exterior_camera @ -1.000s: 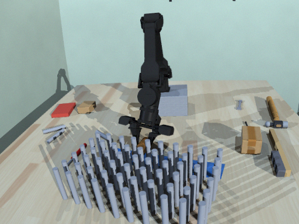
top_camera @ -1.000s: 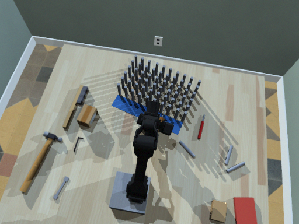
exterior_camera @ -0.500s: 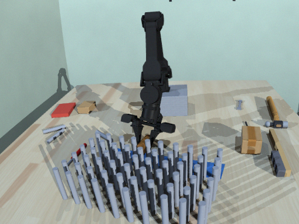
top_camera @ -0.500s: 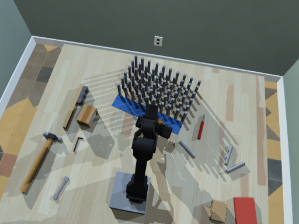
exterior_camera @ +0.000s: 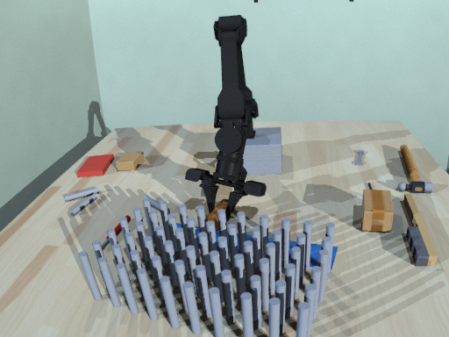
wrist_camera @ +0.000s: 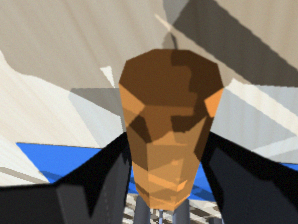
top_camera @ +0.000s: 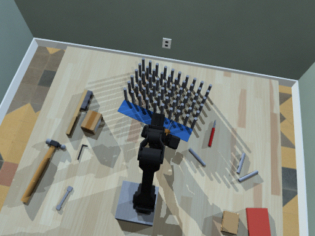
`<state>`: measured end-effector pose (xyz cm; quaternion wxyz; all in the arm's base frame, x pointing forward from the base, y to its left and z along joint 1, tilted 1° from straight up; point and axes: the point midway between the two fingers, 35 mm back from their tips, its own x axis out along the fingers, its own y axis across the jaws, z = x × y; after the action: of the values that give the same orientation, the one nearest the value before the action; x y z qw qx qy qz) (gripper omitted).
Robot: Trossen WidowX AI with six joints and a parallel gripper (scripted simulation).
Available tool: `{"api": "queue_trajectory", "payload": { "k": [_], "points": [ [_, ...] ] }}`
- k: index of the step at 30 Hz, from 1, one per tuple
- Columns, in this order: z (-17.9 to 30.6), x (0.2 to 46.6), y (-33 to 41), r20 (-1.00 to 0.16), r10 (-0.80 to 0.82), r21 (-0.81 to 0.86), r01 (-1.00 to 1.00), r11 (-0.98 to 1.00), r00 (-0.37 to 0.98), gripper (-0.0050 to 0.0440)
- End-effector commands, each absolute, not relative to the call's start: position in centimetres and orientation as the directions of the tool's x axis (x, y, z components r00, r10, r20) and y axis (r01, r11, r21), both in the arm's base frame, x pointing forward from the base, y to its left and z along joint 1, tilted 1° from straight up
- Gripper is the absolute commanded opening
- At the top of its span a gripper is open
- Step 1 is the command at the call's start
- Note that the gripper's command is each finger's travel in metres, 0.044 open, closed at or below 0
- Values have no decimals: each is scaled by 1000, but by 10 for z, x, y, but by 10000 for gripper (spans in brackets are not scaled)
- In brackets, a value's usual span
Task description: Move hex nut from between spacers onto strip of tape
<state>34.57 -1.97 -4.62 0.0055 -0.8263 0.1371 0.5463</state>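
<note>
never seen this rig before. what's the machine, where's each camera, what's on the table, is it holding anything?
One black robot arm with a two-finger gripper. Views: one from above, one across the table facing the arm, one on the wrist looking along the fingers. On the table: a grid of standing grey spacers, a blue strip of tape, plus a hammer, a red screwdriver and blocks. The gripper is shut on the orange-brown handle of the hook pick, at the grid's near edge. The nut isn't visible.
</note>
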Motion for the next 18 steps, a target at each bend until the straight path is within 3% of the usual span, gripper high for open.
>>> {"api": "queue_trajectory", "payload": {
  "k": [1,18],
  "points": [
    [-35,346,-17,-889,-222,133,-237,-962,400,-50],
    [-36,324,-12,-890,-222,134,-237,-962,399,-50]
  ]
}}
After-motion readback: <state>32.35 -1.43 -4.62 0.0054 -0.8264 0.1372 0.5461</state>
